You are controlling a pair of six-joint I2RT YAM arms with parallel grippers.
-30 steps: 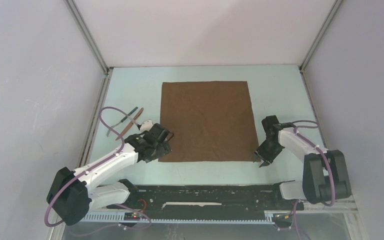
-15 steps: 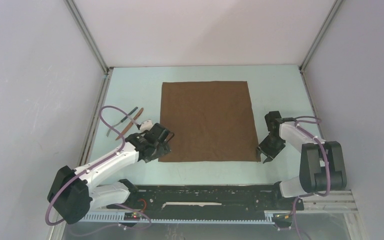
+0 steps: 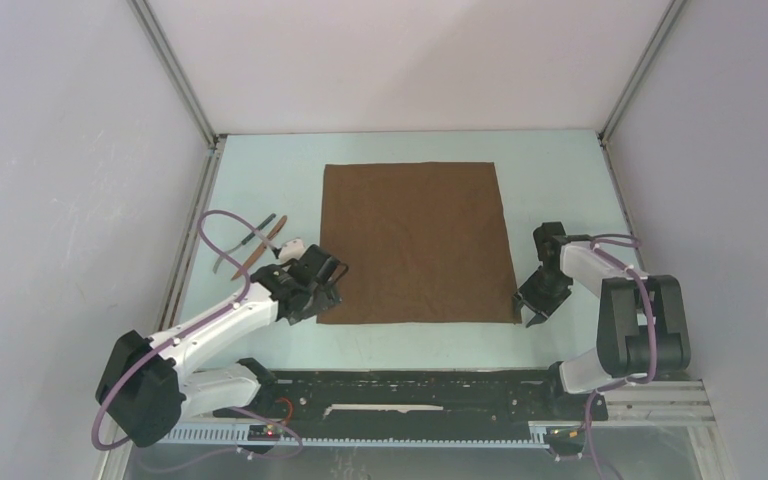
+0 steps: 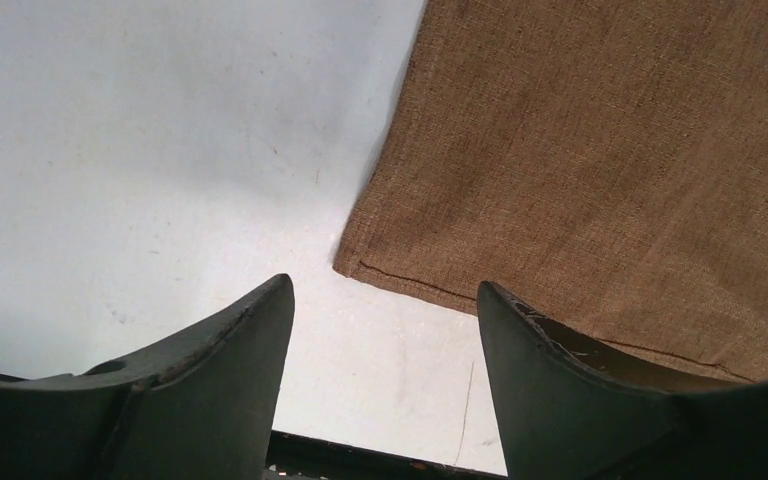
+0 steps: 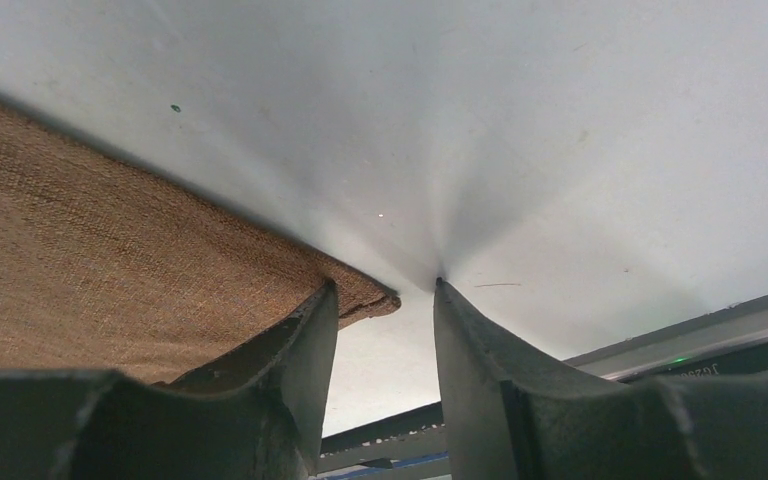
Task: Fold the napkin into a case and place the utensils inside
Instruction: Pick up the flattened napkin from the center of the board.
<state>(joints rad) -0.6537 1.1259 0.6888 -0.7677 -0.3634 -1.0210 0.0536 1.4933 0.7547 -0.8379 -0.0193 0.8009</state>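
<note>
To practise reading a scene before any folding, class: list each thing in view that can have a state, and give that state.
napkin: unfolded, flat on the table.
utensils: lying loose left of the napkin.
left end effector: open, at the napkin's near left corner.
right end effector: open, astride the near right corner.

Pale blue table point(image 3: 560, 180); plain white walls point(image 3: 410, 60); aluminium corner posts point(image 3: 174, 70).
</note>
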